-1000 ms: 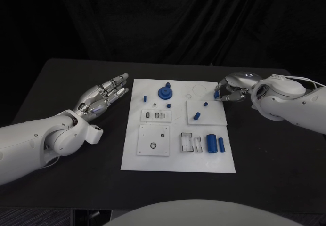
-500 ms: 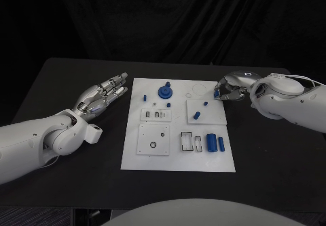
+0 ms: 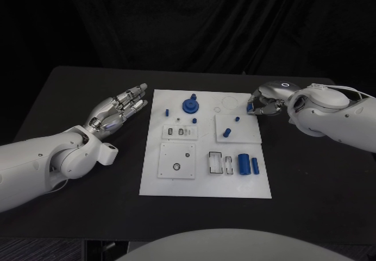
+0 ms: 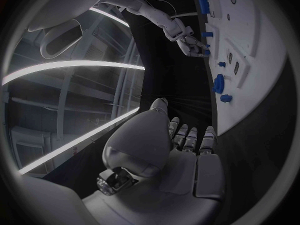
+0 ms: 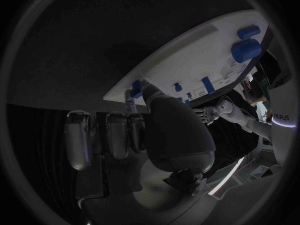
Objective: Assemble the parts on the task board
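bare table round task board, blue knob stands tall, right robot hand over board's far-right edge

One white board, nine blue parts counted, two silver hands at a black table.

head camera looks steeply down at the table from above; both wrist cameras sit close behind their palms, sharing the white board.
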